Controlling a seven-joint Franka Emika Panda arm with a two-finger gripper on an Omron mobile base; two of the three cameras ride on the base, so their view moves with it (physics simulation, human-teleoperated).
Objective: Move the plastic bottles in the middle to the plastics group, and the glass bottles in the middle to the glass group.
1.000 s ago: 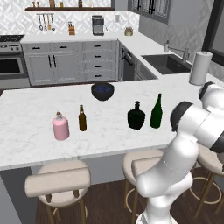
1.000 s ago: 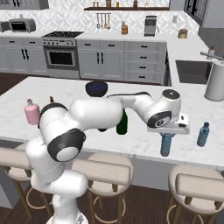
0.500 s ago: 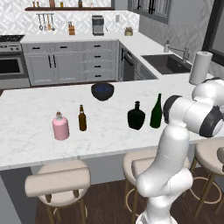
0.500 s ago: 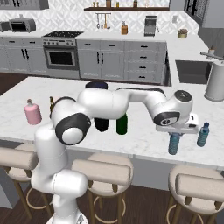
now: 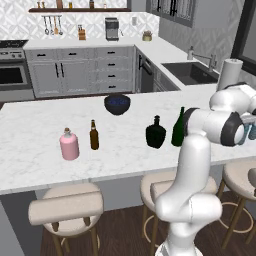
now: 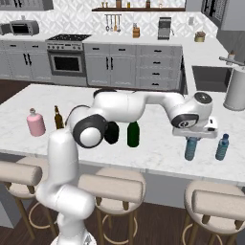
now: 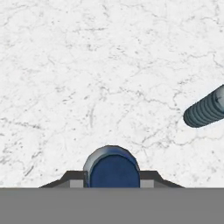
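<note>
On the marble counter point(image 6: 158, 158), a dark-green wine bottle point(image 6: 133, 134) and squat black bottle point(image 5: 155, 133) stand mid-counter; far right, the tool point(image 6: 194, 136) clamps a pale-blue bottle point(image 6: 191, 148) near its capped twin point(image 6: 221, 147).

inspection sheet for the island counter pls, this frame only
Surface: white marble island counter, bare around the bottles.
Job's things: pale-blue plastic bottle upright in the gripper; second blue bottle beside it, apart; green wine bottle and black squat bottle mid-counter; pink bottle and brown bottle together.
Clutter: dark bowl.
Grippers: shut on the pale-blue plastic bottle.
Cables: nothing seen.
Surroundings: stools, sink, paper towel roll.
</note>
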